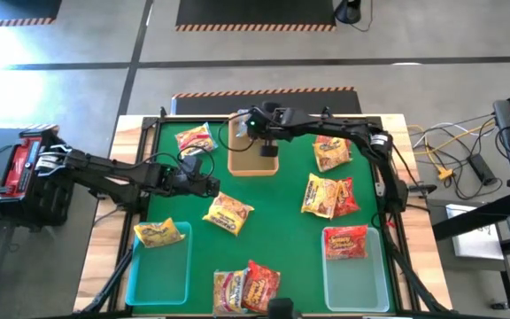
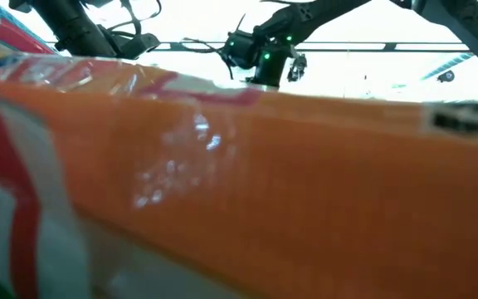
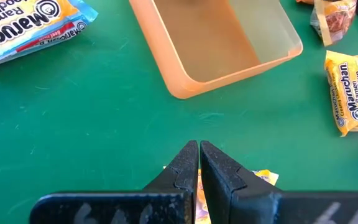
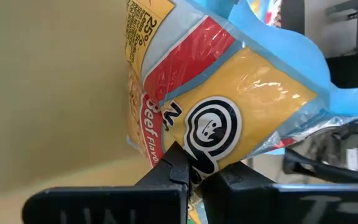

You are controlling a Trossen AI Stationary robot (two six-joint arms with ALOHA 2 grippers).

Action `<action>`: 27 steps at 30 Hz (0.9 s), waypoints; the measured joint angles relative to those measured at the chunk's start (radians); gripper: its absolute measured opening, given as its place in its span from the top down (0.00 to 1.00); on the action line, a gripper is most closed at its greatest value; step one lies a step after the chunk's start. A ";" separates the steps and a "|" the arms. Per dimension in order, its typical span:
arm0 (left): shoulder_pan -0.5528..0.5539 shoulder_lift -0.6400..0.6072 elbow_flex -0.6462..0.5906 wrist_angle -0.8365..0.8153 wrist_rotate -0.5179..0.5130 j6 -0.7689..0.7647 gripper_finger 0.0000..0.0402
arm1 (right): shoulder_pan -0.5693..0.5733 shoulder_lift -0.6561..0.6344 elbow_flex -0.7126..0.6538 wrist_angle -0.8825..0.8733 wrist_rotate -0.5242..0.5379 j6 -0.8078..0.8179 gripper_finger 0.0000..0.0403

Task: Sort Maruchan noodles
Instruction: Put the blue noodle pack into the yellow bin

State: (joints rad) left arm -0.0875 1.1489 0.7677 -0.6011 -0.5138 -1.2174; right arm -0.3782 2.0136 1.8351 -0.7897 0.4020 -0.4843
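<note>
Maruchan noodles (image 4: 229, 106) pinched in right hand (image 4: 191, 171) over tan tray (image 1: 253, 158).

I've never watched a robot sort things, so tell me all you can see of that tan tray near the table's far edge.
The tan translucent plastic tray is a shallow rectangular bin with rounded corners and low upright walls. It sits flat on the green table mat, and what shows of its floor looks bare. The right pincer hangs over it, shut on a yellow crinkly Maruchan beef noodle packet.
</note>
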 joint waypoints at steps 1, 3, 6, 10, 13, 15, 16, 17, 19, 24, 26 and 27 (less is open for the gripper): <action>0.000 0.000 0.000 0.000 0.000 0.000 1.00 | 0.000 0.014 0.014 -0.018 0.008 -0.007 0.98; 0.001 -0.002 0.000 0.000 0.000 0.000 1.00 | 0.000 0.046 0.044 -0.049 0.018 -0.022 0.98; 0.003 -0.002 0.000 -0.002 0.000 0.000 1.00 | 0.000 0.093 0.092 -0.094 0.020 -0.034 0.98; 0.004 -0.002 0.000 -0.004 0.000 -0.007 1.00 | 0.000 0.151 0.156 -0.147 0.021 -0.049 0.98; 0.005 -0.002 0.000 -0.006 0.001 -0.012 1.00 | 0.001 0.175 0.183 -0.155 0.017 -0.051 0.95; 0.005 -0.002 0.000 -0.007 0.000 -0.015 1.00 | 0.001 0.181 0.194 -0.155 0.017 -0.050 0.91; 0.005 -0.002 0.000 -0.008 0.000 -0.015 1.00 | 0.000 0.182 0.197 -0.155 0.017 -0.050 0.89; 0.005 -0.002 0.000 -0.009 0.000 -0.015 1.00 | 0.000 0.182 0.199 -0.155 0.017 -0.050 0.87; 0.005 -0.002 0.000 -0.009 0.000 -0.015 1.00 | -0.002 0.182 0.205 -0.154 0.018 -0.048 0.84; 0.005 -0.002 0.000 -0.009 0.000 -0.015 1.00 | -0.002 0.167 0.208 -0.141 0.018 -0.026 0.75; 0.005 -0.002 0.000 -0.009 0.000 -0.015 1.00 | -0.002 0.159 0.208 -0.138 0.020 -0.005 0.73; 0.005 -0.002 0.000 -0.009 0.000 -0.015 1.00 | -0.002 0.155 0.208 -0.137 0.021 0.004 0.72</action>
State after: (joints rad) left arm -0.0830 1.1465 0.7677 -0.6102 -0.5133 -1.2324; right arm -0.3801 2.1690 2.0430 -0.9272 0.4229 -0.4799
